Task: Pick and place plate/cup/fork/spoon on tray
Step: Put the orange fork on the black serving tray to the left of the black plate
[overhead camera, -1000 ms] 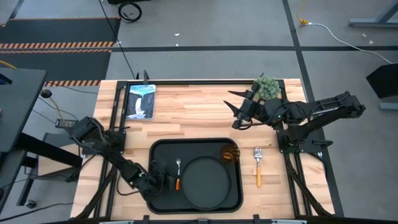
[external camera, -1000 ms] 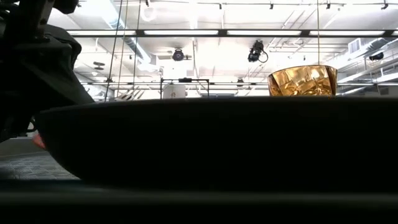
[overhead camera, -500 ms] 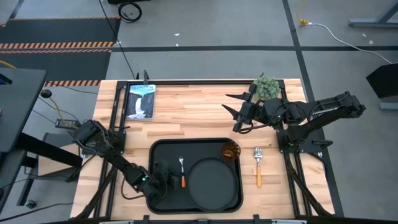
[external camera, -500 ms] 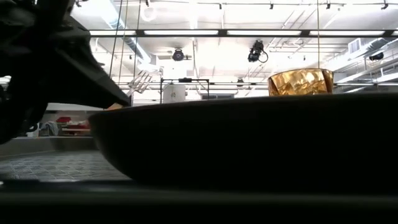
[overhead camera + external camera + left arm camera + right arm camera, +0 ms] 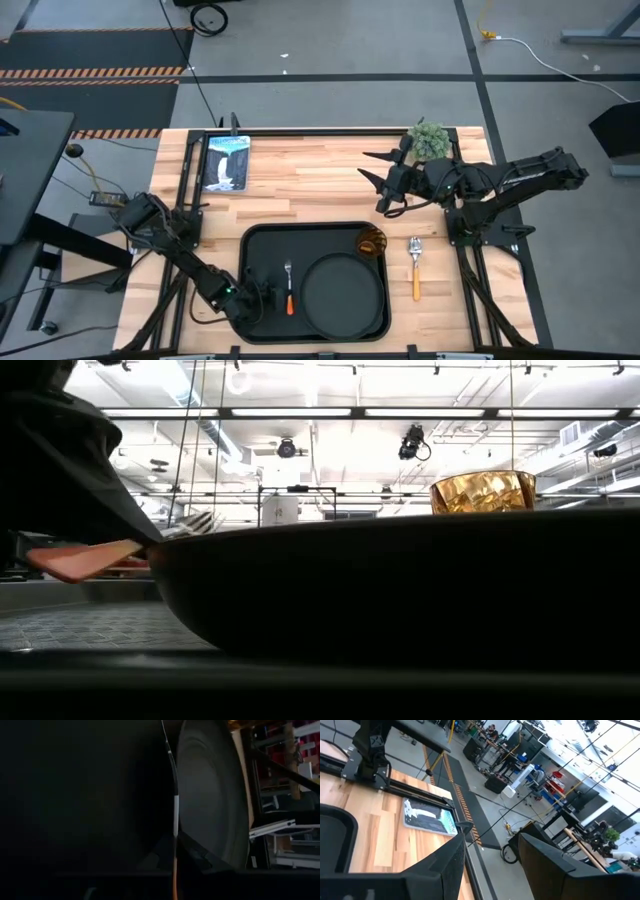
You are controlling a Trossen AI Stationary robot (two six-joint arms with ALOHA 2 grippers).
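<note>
From above: the left gripper [image 5: 262, 298] sits low over the tray [image 5: 262, 240] near its left edge, at the orange handle of the fork [image 5: 288, 288], which lies just left of the plate [image 5: 341, 291]. The cup [image 5: 370, 243] stands in the tray's far right corner; the spoon [image 5: 416, 266] is on the table [image 5: 300, 180] just off the tray's right edge — apparently next in line. The right gripper [image 5: 380, 178] waits above the table's far right part, fingers spread wide.

At table height: the fork [image 5: 120, 545] slants beside the plate's [image 5: 400, 590] rim, tines raised, so it is likely not yet released; the cup [image 5: 485, 491] shows behind.

Left wrist: the fork's [image 5: 175, 825] shaft runs between the fingers [image 5: 197, 856], narrowly set on the handle.

Right wrist: the fingers [image 5: 455, 857] stand well apart — holding nothing.
</note>
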